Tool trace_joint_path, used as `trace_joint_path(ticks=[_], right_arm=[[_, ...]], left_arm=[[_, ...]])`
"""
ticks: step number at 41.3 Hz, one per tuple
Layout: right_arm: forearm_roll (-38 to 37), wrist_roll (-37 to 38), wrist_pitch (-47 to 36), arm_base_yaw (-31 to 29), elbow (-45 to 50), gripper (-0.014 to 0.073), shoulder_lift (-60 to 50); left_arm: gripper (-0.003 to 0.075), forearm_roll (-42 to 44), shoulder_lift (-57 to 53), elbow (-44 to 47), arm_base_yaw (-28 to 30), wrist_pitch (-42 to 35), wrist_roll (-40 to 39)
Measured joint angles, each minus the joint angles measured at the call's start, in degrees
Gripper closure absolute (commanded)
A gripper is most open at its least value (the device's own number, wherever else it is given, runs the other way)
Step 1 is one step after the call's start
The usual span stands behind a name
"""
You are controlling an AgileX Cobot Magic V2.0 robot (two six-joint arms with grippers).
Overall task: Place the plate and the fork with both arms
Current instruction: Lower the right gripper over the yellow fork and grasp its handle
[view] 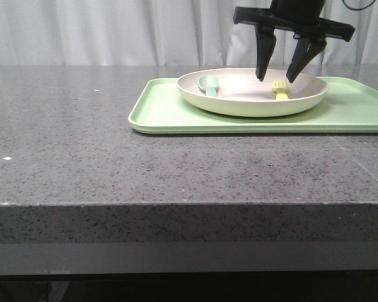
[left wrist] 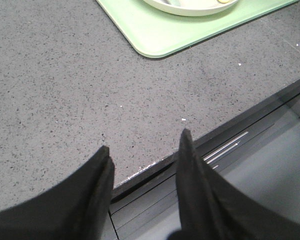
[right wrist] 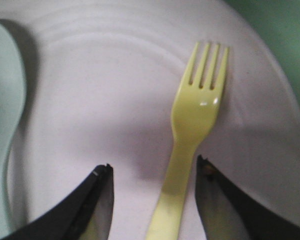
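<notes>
The cream plate (view: 239, 100) sits on the light-green tray (view: 170, 116) at the back right. The yellow fork (view: 280, 89) lies in the plate's right half; the right wrist view shows the fork (right wrist: 192, 135) on the plate (right wrist: 105, 110). My right gripper (view: 277, 78) is open just above the plate, and in the right wrist view the right gripper (right wrist: 154, 172) has the fork's handle between its jaws, which do not touch it. My left gripper (left wrist: 145, 145) is open and empty over the table's front edge, out of the front view.
A pale grey-green spoon (view: 209, 83) lies in the plate's left half, also seen in the right wrist view (right wrist: 5, 110). The tray's corner (left wrist: 155, 45) and the plate's rim (left wrist: 190, 7) show in the left wrist view. The speckled grey table (view: 82, 145) spreads in front and to the left.
</notes>
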Motion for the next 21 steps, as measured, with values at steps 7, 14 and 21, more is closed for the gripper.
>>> trace_joint_path(ticks=[7, 14, 21], right_arm=[[-1.7, 1.4, 0.0, 0.0, 0.0, 0.0194, 0.6], [-2.3, 2.0, 0.0, 0.0, -0.1, 0.0194, 0.7], [-2.4, 2.1, 0.1, 0.0, -0.2, 0.022, 1.5]], left_arm=[[0.0416, 0.0, 0.0, 0.0, 0.0, 0.0, 0.0], [0.0416, 0.0, 0.0, 0.3, 0.0, 0.0, 0.0], [0.0416, 0.0, 0.0, 0.3, 0.0, 0.0, 0.0]])
